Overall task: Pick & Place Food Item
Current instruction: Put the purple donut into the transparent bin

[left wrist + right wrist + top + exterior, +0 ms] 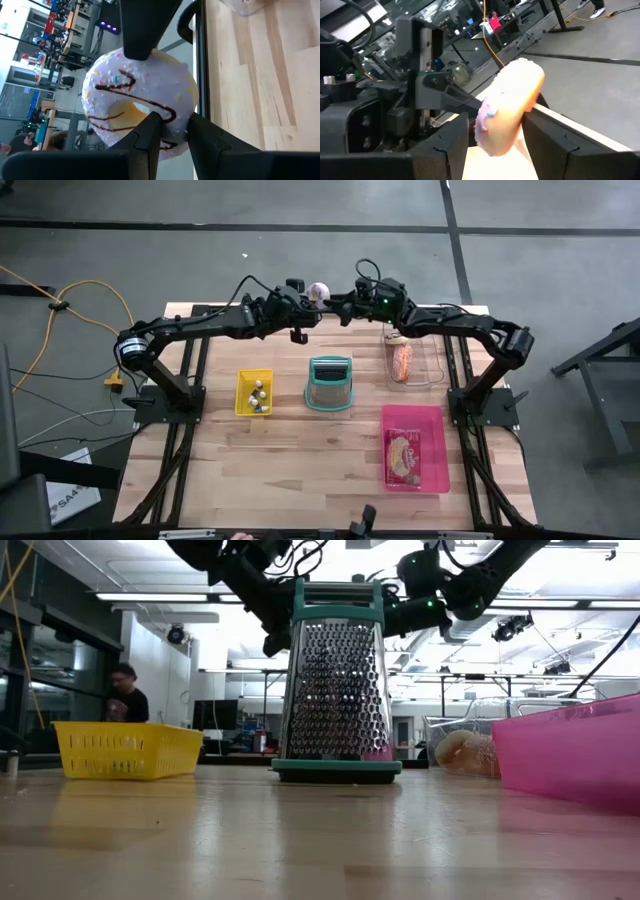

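Doughnut (pixel 318 290), white-iced, hangs at the top centre of the high view, above the table's far edge (pixel 200 308), and we see only the left gripper clamped on it: the left gripper (pixel 303 302) pinches its ring from the left, the right gripper's part-open fingers stand either side of it from the right. Each arm is equally near; only one holds it.

Both arms reach inward and meet high over the middle of the tabletop's far edge. The left gripper (pixel 312 302) and the right gripper (pixel 330 301) face each other there, the left clamped on a donut, the right not yet closed on it.
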### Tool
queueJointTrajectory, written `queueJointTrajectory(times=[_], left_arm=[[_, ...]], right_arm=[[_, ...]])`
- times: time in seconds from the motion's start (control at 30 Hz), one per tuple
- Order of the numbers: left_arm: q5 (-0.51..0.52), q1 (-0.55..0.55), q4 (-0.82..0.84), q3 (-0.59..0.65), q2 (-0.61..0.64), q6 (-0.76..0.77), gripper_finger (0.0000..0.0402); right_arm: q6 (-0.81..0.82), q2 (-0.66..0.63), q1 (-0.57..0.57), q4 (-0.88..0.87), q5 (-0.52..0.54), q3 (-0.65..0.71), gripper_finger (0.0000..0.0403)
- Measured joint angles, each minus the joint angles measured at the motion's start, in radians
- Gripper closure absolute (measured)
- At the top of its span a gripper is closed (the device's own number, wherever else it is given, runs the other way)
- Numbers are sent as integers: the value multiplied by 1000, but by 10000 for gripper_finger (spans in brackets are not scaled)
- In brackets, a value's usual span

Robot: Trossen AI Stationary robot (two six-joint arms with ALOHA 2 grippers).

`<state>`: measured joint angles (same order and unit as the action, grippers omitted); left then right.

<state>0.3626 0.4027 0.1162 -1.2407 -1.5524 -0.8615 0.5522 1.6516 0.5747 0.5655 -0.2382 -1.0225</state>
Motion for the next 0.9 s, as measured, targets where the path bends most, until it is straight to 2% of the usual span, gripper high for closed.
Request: queueJointTrajectory(times=[0.33, 0.63, 0.9], left_arm=[[3, 7, 5, 0, 0, 21, 319], [-51, -1, -7, 0, 0, 22, 319], [-57, -7, -15, 0, 0, 25, 319]], right_arm=[[1, 0, 6, 13, 3, 0, 229], [1, 0, 1, 15, 4, 0, 229], [1, 0, 1, 15, 4, 0, 229]])
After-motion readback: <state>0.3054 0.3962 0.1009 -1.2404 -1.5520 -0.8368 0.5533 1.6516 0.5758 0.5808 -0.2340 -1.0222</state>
